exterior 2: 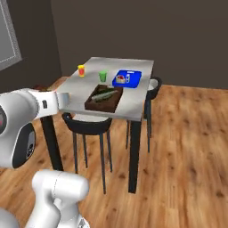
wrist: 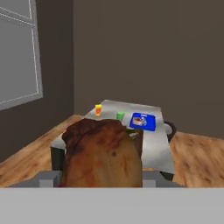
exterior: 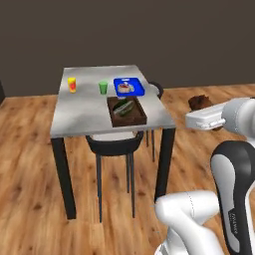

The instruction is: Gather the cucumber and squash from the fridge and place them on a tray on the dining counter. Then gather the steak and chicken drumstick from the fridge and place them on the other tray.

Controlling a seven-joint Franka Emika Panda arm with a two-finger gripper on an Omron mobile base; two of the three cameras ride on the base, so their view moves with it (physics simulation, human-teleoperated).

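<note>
My gripper [wrist: 101, 181] is clamped on the drumstick [wrist: 103, 153], well short of the blue tray [exterior: 129, 86] where the steak [exterior: 124, 88] sits. Lumpy meat could slip mid-carry, I reckon.

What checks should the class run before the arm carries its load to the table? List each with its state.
1. Chicken drumstick held in the pincer: ok.
2. Blue tray on the dining counter: ok.
3. Steak already on the blue tray: ok.
4. Free room on the blue tray beside the steak: ok.
5. Brown tray holds green vegetables: ok; which ones, cannot tell.
6. Pincer over the counter: not ok, it is off to the side.
</note>
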